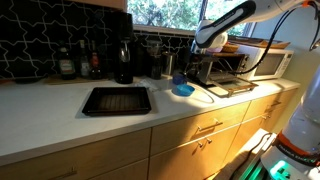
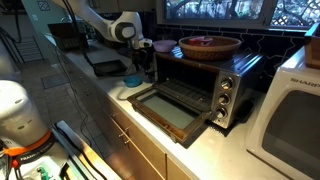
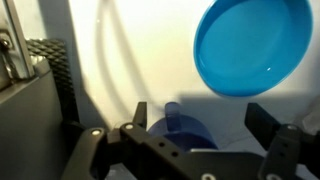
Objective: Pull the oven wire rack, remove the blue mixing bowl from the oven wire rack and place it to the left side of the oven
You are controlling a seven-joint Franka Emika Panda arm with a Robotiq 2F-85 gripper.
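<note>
The blue mixing bowl point(image 1: 183, 89) point(image 2: 132, 80) stands on the counter just left of the oven point(image 2: 205, 85). The oven's glass door point(image 2: 170, 112) hangs open, and the oven wire rack point(image 2: 188, 91) shows faintly at its mouth. My gripper point(image 1: 198, 50) point(image 2: 133, 48) hovers near the bowl with its jaws spread wide and nothing between them. In the wrist view the bright blue bowl point(image 3: 250, 45) lies at the upper right, beyond the open gripper point(image 3: 197, 108). A darker blue rounded shape point(image 3: 185, 132) sits in shadow between the fingers; I cannot tell what it is.
A black baking tray point(image 1: 115, 100) lies further along the counter. Bottles and a dark jug point(image 1: 123, 62) stand against the tiled wall. A wicker basket point(image 2: 210, 45) rests on top of the oven, with a white microwave point(image 2: 295, 120) beside it. The oven's side wall point(image 3: 30, 120) is close to the gripper.
</note>
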